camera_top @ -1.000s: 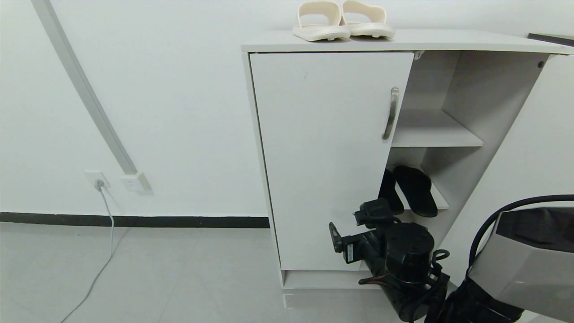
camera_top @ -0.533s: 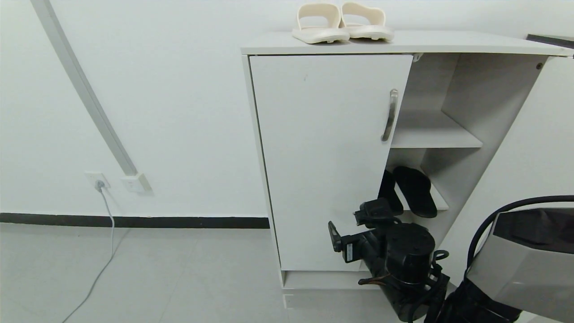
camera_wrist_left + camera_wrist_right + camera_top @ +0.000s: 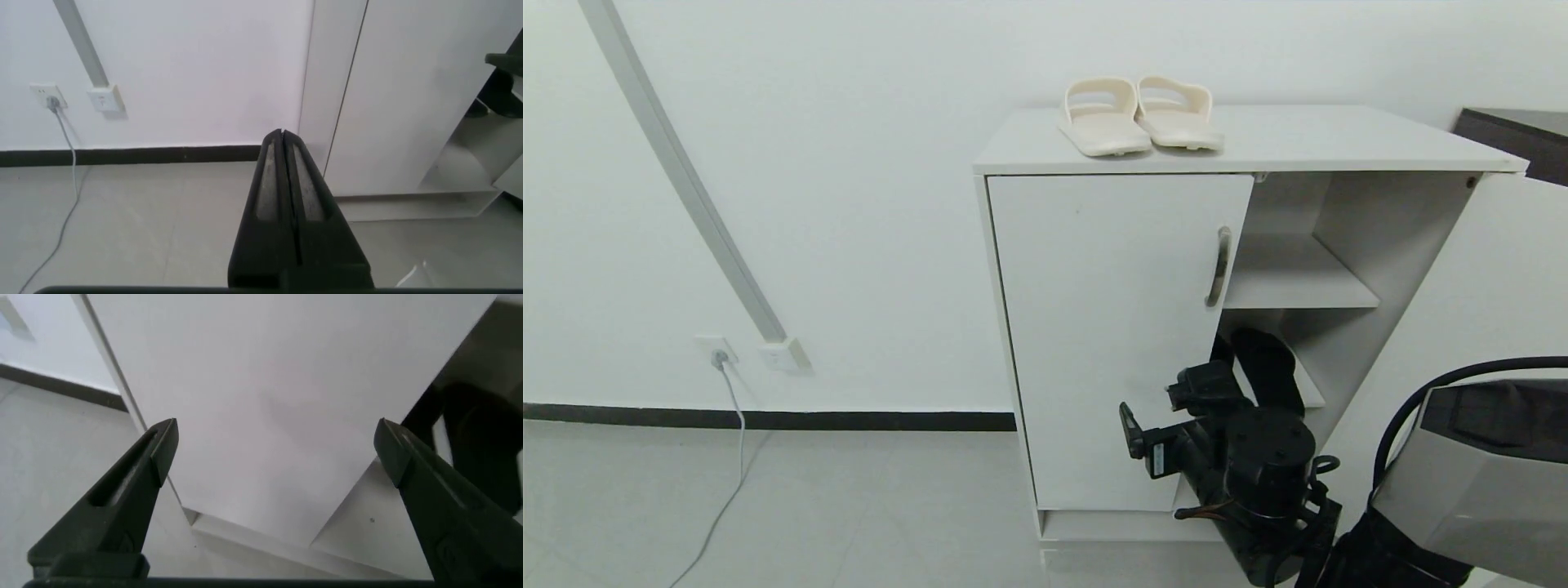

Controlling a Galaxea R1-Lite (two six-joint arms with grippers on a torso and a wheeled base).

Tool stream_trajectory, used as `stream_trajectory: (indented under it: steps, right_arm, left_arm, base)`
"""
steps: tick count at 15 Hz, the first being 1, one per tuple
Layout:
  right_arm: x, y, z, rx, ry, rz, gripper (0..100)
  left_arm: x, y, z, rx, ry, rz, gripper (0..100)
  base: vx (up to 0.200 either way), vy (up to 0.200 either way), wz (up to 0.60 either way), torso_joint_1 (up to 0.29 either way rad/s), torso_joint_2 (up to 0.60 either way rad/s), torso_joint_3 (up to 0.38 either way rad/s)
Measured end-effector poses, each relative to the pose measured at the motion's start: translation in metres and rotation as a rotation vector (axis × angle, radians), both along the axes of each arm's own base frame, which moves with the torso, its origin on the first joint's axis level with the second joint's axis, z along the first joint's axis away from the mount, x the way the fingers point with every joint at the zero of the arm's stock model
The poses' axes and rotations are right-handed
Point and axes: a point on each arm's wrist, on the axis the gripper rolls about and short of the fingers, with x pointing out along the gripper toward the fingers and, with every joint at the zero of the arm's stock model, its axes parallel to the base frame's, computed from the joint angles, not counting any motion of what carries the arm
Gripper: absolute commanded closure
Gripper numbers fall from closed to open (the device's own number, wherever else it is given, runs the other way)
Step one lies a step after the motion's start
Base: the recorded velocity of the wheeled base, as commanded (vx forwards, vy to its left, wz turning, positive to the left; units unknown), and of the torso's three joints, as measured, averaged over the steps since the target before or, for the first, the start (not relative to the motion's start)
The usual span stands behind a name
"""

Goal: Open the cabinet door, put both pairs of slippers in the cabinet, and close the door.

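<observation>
Right gripper (image 3: 278,441) hung low by the cabinet (image 3: 1339,135), jaws wide apart, near the shelved black slippers; cream slippers (image 3: 1141,117) sat on top. Left gripper (image 3: 282,139) had jaws together.

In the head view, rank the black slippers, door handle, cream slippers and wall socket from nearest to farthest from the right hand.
1. Black slippers, inside the cabinet, beside the right hand.
2. Door handle, above it.
3. Cream slippers, on the cabinet's top.
4. Wall socket, far left.
</observation>
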Motion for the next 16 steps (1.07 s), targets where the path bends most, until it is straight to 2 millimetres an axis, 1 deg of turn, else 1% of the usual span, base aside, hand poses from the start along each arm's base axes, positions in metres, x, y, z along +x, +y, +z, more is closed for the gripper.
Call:
stream_trajectory:
  steps: [8,16]
  right_arm:
    - [-0.002,-0.0009,0.0019,0.005,-0.017,0.003,0]
    - [-0.0028,-0.0013,0.002,0.001,-0.016,0.003,0]
  left_arm:
    - [0.0,0.0,0.0,0.0,0.0,-0.001,100]
    - [0.0,0.0,-0.0002,0.0,0.001,-0.001,100]
  base:
    - [0.0,0.0,0.0,0.146,-0.47,-0.324]
    - [0.0,0.0,0.0,0.202,-0.51,-0.316]
